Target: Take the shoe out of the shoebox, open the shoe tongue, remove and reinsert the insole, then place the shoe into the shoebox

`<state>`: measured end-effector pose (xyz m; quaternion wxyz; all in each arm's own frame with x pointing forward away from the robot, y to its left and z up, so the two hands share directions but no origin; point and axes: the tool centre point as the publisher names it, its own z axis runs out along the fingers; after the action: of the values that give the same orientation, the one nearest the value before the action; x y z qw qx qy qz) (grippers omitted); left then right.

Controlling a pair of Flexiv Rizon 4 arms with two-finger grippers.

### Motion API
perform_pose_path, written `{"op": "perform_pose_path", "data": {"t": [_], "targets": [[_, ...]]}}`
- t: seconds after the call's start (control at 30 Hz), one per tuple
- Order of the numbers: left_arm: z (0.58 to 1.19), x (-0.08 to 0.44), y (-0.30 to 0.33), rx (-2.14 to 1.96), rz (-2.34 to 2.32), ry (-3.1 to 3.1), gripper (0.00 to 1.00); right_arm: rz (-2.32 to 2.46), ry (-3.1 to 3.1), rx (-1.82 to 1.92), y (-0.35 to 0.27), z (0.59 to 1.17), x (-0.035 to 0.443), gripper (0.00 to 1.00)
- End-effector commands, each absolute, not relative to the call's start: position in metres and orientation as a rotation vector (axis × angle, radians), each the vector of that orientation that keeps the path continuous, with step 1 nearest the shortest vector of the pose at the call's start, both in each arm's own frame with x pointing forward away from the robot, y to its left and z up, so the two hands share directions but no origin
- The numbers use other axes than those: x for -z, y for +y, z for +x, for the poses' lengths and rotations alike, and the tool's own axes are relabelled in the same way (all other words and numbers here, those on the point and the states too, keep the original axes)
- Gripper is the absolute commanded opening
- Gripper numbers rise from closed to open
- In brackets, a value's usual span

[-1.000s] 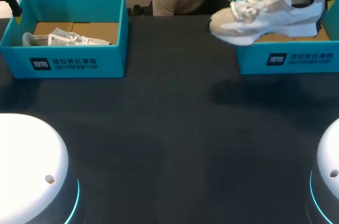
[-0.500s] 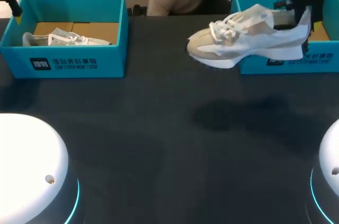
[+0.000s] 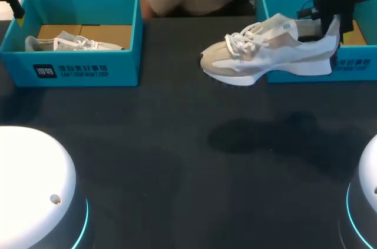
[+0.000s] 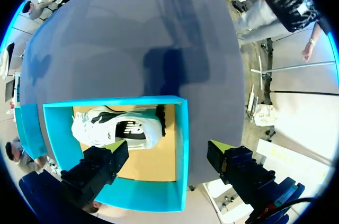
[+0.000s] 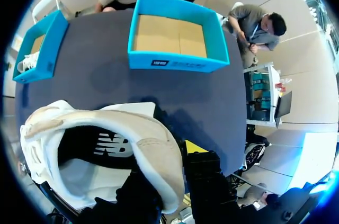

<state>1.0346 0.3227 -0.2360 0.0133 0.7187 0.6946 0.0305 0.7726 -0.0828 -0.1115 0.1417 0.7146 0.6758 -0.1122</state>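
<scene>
1. The middle of the worktop (image 3: 177, 160) is bare dark surface, open from the near edge up to both boxes.
2. The shoe (image 3: 265, 55) hangs in the air before the right shoebox (image 3: 353, 67), toe toward the middle, barring that box's front wall. Clear air lies beneath it.
3. The right gripper (image 3: 331, 28), jaws clamped on the heel, stands with its arm over the box's front part.
4. The left shoebox (image 3: 76, 72) has tall walls. A second shoe (image 3: 65, 43) lies along its front, with bare cardboard behind.
5. The left gripper (image 4: 167, 152) hovers above that box, jaws apart, straddling one wall.
</scene>
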Motion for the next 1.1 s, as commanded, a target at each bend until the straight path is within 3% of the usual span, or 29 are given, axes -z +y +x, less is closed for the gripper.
{"op": "perform_pose_path", "data": {"t": [0.03,0.23,0.57,1.1], "targets": [[1.033,0.235,0.323,-0.101,2.239,2.162,1.0,2.065,1.951,0.325,-0.083,0.774,0.11,0.0],[1.033,0.235,0.323,-0.101,2.239,2.162,1.0,2.065,1.951,0.325,-0.083,0.774,0.11,0.0],[1.033,0.235,0.323,-0.101,2.239,2.162,1.0,2.081,1.923,0.283,-0.033,0.751,0.118,0.0],[1.033,0.235,0.323,-0.101,2.239,2.162,1.0,2.124,1.871,0.259,0.0,0.749,0.186,0.0]]}}
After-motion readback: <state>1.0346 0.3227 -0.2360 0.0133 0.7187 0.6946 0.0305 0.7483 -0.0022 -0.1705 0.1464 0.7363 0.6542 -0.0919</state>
